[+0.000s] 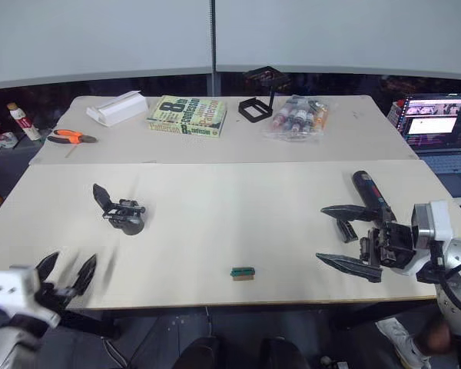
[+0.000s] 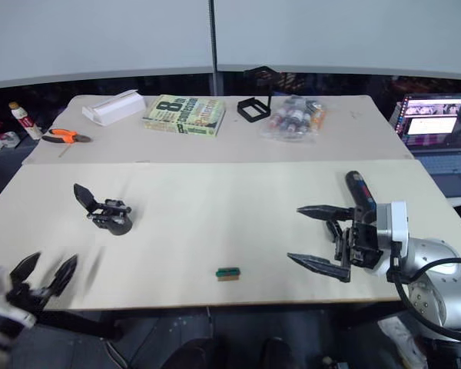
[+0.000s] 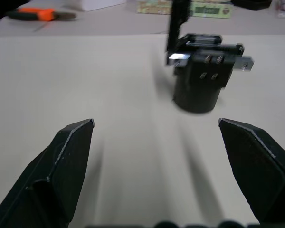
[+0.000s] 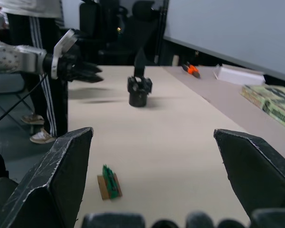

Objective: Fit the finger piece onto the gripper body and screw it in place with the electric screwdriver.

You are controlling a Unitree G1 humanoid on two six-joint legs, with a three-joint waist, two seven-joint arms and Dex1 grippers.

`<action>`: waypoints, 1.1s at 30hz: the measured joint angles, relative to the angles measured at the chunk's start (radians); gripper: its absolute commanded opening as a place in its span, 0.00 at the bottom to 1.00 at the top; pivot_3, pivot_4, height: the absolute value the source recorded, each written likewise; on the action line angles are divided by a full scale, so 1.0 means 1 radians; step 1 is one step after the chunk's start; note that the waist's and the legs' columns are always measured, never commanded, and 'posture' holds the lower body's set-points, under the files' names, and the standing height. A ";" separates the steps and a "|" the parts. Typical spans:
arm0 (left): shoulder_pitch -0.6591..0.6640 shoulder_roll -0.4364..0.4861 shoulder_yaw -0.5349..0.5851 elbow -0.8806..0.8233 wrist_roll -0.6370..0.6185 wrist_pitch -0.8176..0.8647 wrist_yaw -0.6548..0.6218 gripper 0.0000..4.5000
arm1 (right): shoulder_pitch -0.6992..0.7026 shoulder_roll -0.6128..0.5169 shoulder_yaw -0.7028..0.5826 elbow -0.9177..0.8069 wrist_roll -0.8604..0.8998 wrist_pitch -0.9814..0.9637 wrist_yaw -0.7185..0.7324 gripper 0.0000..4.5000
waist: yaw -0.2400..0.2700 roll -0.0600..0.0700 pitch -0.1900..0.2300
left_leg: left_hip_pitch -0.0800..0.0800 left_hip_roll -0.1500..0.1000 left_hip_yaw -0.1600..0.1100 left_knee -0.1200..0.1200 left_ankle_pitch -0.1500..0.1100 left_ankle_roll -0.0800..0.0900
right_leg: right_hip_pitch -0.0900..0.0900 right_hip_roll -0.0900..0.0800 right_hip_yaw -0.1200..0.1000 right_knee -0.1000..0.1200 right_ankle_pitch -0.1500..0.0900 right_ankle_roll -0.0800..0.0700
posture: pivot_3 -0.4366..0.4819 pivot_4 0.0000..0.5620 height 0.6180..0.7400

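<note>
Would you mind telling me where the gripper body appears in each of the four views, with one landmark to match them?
Left eye view: gripper body left of centre on the near table.
Right eye view: the same spot.
Left wrist view: ahead, beyond the open fingers.
Right wrist view: far down the table.
Shared landmark: orange-handled pliers.

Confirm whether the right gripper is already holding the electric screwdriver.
No. The right gripper is open and empty; the electric screwdriver lies on the table beside it.

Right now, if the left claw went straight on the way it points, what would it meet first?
Most likely the gripper body, which stands straight ahead between the open left claw's fingers, with bare table before it; depth is unclear.
</note>
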State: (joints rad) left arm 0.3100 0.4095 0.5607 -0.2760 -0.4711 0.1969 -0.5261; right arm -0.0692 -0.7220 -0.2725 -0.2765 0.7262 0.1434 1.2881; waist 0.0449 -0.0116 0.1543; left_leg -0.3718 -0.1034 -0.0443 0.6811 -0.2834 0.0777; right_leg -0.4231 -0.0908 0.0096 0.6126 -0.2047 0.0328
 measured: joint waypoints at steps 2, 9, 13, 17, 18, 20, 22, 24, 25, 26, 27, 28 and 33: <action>-0.044 0.024 -0.053 0.022 0.045 0.010 0.020 0.99 | -0.007 0.000 0.007 0.006 -0.005 -0.001 0.001 1.00 | -0.009 0.000 0.000 | 0.000 0.000 0.000 -0.001 0.002 -0.004 | 0.000 0.000 0.001 0.001 0.000 0.000 | 0.48 0.27 1.00; -0.165 0.033 -0.174 0.173 0.139 -0.009 0.032 0.99 | -0.010 0.003 0.011 0.009 -0.012 -0.002 0.000 1.00 | -0.018 0.000 0.000 | 0.000 0.000 0.000 -0.002 0.002 -0.003 | 0.000 0.001 0.000 0.001 0.000 0.000 | 0.48 0.27 1.00; -0.238 0.029 -0.203 0.253 0.162 -0.035 0.042 0.99 | 0.007 0.004 0.008 0.000 -0.015 -0.005 -0.007 1.00 | -0.012 0.000 0.000 | 0.000 0.000 0.000 -0.002 0.002 -0.003 | 0.000 0.000 0.000 0.001 0.000 0.000 | 0.48 0.27 1.00; -0.278 0.022 -0.219 0.304 0.175 -0.067 0.048 0.99 | 0.025 0.004 0.000 -0.012 -0.015 -0.006 -0.015 1.00 | -0.008 0.000 0.000 | 0.000 0.000 0.000 -0.002 0.002 -0.004 | 0.000 0.000 0.000 0.001 0.000 0.000 | 0.48 0.27 1.00; -0.290 0.021 -0.225 0.322 0.177 -0.076 0.046 0.99 | 0.036 0.004 -0.007 -0.017 -0.015 -0.006 -0.018 1.00 | -0.007 0.000 0.000 | 0.000 0.000 0.000 -0.002 0.002 -0.004 | 0.000 0.000 0.000 0.001 0.000 0.000 | 0.48 0.27 1.00; -0.302 0.020 -0.233 0.343 0.181 -0.093 0.043 0.99 | 0.044 0.004 -0.013 -0.020 -0.015 -0.006 -0.024 1.00 | -0.007 0.000 0.000 | 0.000 0.000 0.000 -0.002 0.002 -0.004 | 0.000 0.000 0.000 0.001 0.000 0.000 | 0.48 0.27 1.00; -0.319 0.020 -0.243 0.362 0.185 -0.107 0.041 0.99 | 0.048 0.004 -0.015 -0.022 -0.015 -0.007 -0.025 1.00 | -0.007 0.000 0.000 | 0.000 0.000 0.000 -0.002 0.002 -0.003 | 0.000 0.000 0.000 0.001 0.000 0.000 | 0.48 0.27 1.00; -0.339 0.019 -0.253 0.377 0.190 -0.109 0.041 0.99 | 0.048 0.004 -0.015 -0.026 -0.015 -0.007 -0.026 1.00 | -0.006 0.000 0.000 | 0.000 0.000 0.000 -0.002 0.002 -0.003 | 0.000 0.000 0.000 0.001 0.000 0.000 | 0.48 0.27 1.00; -0.345 0.019 -0.256 0.381 0.191 -0.109 0.041 0.99 | 0.048 0.004 -0.015 -0.028 -0.015 -0.007 -0.026 1.00 | -0.005 0.000 0.000 | 0.000 0.000 0.000 -0.002 0.002 -0.003 | 0.000 0.000 0.000 0.001 0.000 0.000 | 0.48 0.27 1.00; -0.350 0.018 -0.258 0.384 0.191 -0.109 0.041 0.99 | 0.048 0.004 -0.015 -0.029 -0.016 -0.008 -0.026 1.00 | -0.005 0.000 0.000 | 0.000 0.000 0.000 -0.002 0.002 -0.003 | 0.000 0.000 0.000 0.001 0.000 0.000 | 0.48 0.27 1.00; -0.352 0.018 -0.259 0.386 0.191 -0.109 0.041 0.99 | 0.048 0.004 -0.015 -0.029 -0.016 -0.008 -0.026 1.00 | -0.005 0.000 0.000 | 0.000 0.000 0.000 -0.002 0.002 -0.004 | 0.000 0.000 0.000 0.001 0.000 0.000 | 0.48 0.27 1.00; -0.353 0.018 -0.260 0.386 0.191 -0.109 0.039 0.99 | 0.048 0.004 -0.015 -0.029 -0.016 -0.008 -0.026 1.00 | -0.006 0.000 0.000 | 0.000 0.000 0.000 -0.002 0.002 -0.004 | 0.000 0.000 0.000 0.001 0.000 0.000 | 0.48 0.27 1.00; -0.352 0.020 -0.258 0.386 0.192 -0.109 0.045 0.59 | 0.054 0.004 -0.017 -0.029 -0.017 -0.013 -0.024 1.00 | -0.006 0.000 0.000 | 0.000 0.000 0.000 -0.002 0.003 -0.004 | 0.000 0.000 0.000 0.001 0.000 0.000 | 0.48 0.27 1.00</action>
State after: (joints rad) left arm -0.0415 0.4297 0.3025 0.1102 -0.2788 0.0883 -0.4814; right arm -0.0153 -0.7182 -0.2891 -0.3051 0.7091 0.1305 1.2638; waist 0.0394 -0.0112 0.1541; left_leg -0.3720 -0.1034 -0.0445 0.6793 -0.2808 0.0736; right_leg -0.4233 -0.0905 0.0099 0.6140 -0.2046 0.0329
